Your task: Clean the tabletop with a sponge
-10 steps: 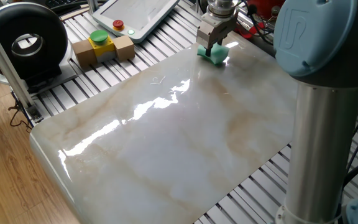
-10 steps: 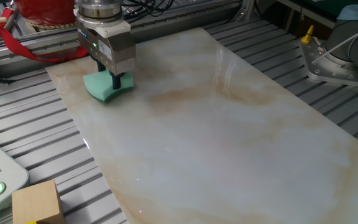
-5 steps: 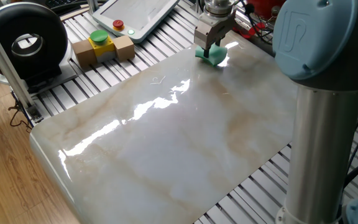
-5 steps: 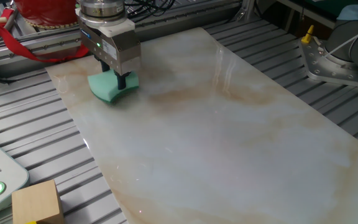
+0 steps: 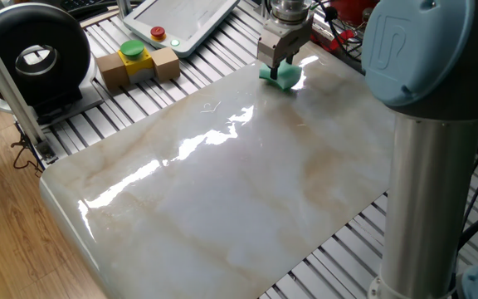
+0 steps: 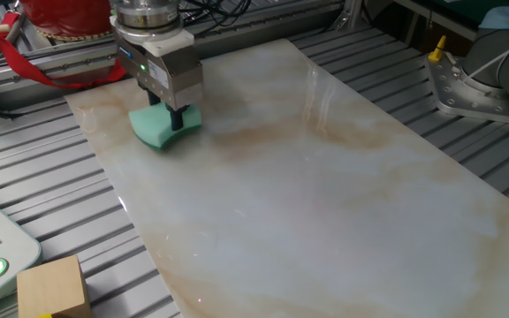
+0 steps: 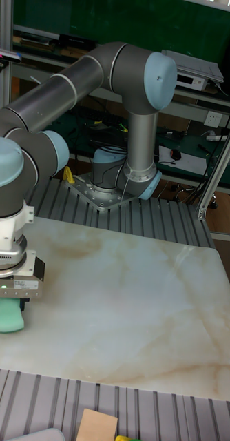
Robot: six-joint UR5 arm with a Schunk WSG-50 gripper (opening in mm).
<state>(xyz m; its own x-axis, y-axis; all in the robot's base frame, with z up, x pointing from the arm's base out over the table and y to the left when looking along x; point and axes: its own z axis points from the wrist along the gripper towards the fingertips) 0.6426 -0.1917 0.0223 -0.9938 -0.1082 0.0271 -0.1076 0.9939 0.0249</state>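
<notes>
The teal-green sponge (image 5: pixel 284 77) (image 6: pixel 155 130) (image 7: pixel 7 315) lies pressed on the marble tabletop (image 5: pixel 222 183) (image 6: pixel 325 194) (image 7: pixel 129 303) near one corner, close to the slab's edge. My gripper (image 5: pixel 277 68) (image 6: pixel 174 118) (image 7: pixel 9 300) points straight down and is shut on the sponge, its dark fingers pinching the foam from above. In the tall fixed view the fingers show just below the gripper body and only the sponge's lower part shows beneath it.
A ribbed aluminium frame (image 6: pixel 51 194) surrounds the slab. A yellow-and-green button on wooden blocks (image 5: pixel 136 60), a teach pendant (image 5: pixel 185 18) and a black round device (image 5: pixel 31 51) sit beyond the slab. The arm's column (image 5: pixel 426 166) rises at the right; its base (image 6: pixel 489 75) is bolted nearby.
The gripper has slid the sponge a short way along the slab near its edge, leftward in one fixed view and rightward in the other. It has stayed shut on the sponge.
</notes>
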